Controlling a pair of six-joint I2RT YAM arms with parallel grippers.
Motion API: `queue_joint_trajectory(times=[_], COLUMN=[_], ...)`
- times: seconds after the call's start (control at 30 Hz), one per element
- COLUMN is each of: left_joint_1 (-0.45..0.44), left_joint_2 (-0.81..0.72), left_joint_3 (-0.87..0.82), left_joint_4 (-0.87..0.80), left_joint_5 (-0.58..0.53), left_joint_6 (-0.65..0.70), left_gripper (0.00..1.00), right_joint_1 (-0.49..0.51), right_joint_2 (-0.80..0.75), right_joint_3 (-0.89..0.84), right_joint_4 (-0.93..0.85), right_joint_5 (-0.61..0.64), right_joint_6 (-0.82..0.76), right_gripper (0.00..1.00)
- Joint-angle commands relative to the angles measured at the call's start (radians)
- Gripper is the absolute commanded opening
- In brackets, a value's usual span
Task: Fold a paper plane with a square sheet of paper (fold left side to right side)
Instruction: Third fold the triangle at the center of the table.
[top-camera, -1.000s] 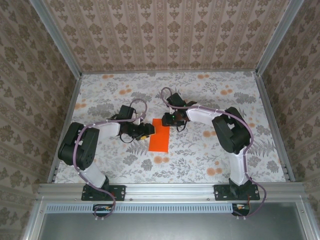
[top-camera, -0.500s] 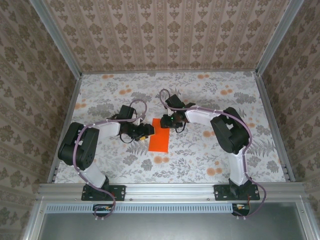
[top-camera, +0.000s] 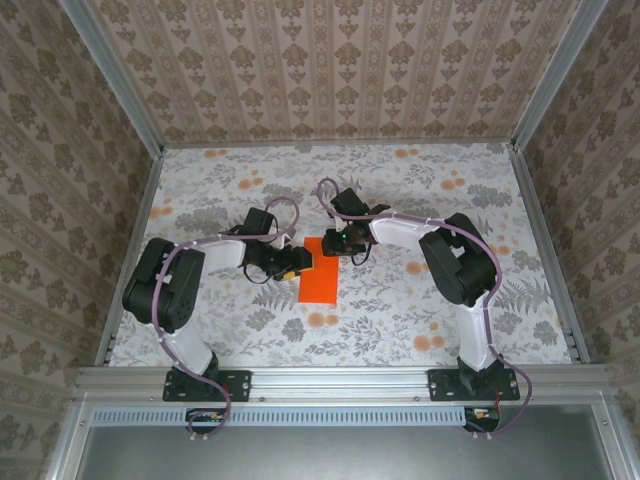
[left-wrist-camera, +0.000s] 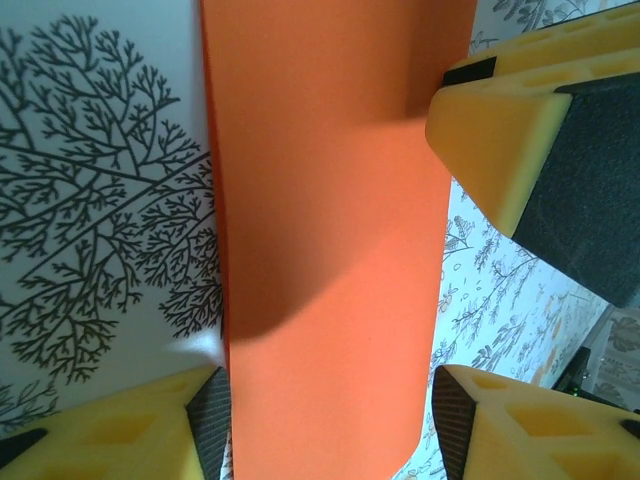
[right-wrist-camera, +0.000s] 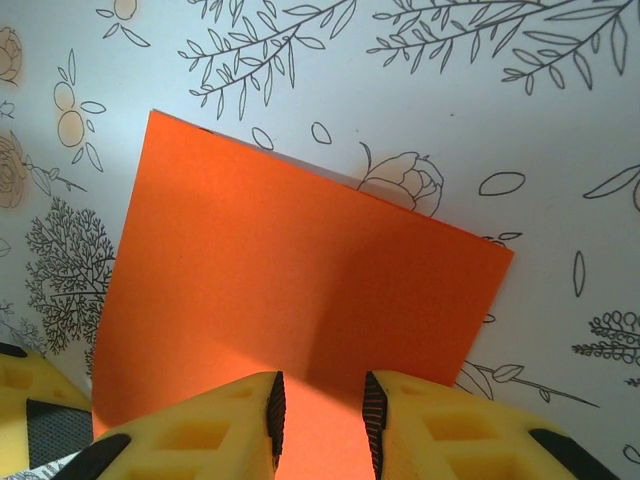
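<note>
Three walls (top-camera: 330, 70) of striped, damask-printed paper rise behind and beside a flat table (top-camera: 430, 190) covered in a pale cloth drawn with grey leaves and small pale-orange flowers. A ribbed aluminium rail (top-camera: 340, 378) runs along its near edge.

The left arm (top-camera: 160, 290) and right arm (top-camera: 460, 265), glossy black and white shells trailing lilac cable, bend inward and meet near the middle of the table.

Between them lies the sheet of paper (top-camera: 318, 280), matte, bright solid orange, creased to a narrow upright rectangle and lying flat on the cloth. In the left wrist view it is a smooth strip (left-wrist-camera: 330, 250) with straight edges. In the right wrist view (right-wrist-camera: 300, 270) its far corners are crisp, and a faint line runs down its middle.

The left gripper (top-camera: 293, 262) sits at the paper's left edge. Its blocky yellow fingers (left-wrist-camera: 110, 430), faced with black grainy pads, stand wide apart, one at each long edge of the strip (left-wrist-camera: 325, 425).

The right gripper (top-camera: 338, 243) is at the paper's far end. Its ribbed black pads (right-wrist-camera: 273, 405) leave only a slim slot over the paper's edge (right-wrist-camera: 320, 410); whether they pinch it cannot be told.
</note>
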Motion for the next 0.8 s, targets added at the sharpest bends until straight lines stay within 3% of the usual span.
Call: queue_joint_trajectory(times=[0.0, 0.77], left_joint_1=[-0.018, -0.018], left_joint_2=[0.032, -0.081], left_joint_3=[0.011, -0.099], left_joint_4=[-0.017, 0.154], left_joint_5=[0.021, 0.125], left_joint_6=[0.025, -0.123], left_gripper=[0.57, 0.59], right_joint_1=[0.005, 0.003], right_joint_2=[0.055, 0.074], right_joint_3=[-0.002, -0.004], right_joint_4=[-0.056, -0.054], right_joint_5=[0.005, 0.002], right_joint_6=[-0.015, -0.017], right_gripper=[0.31, 0.32])
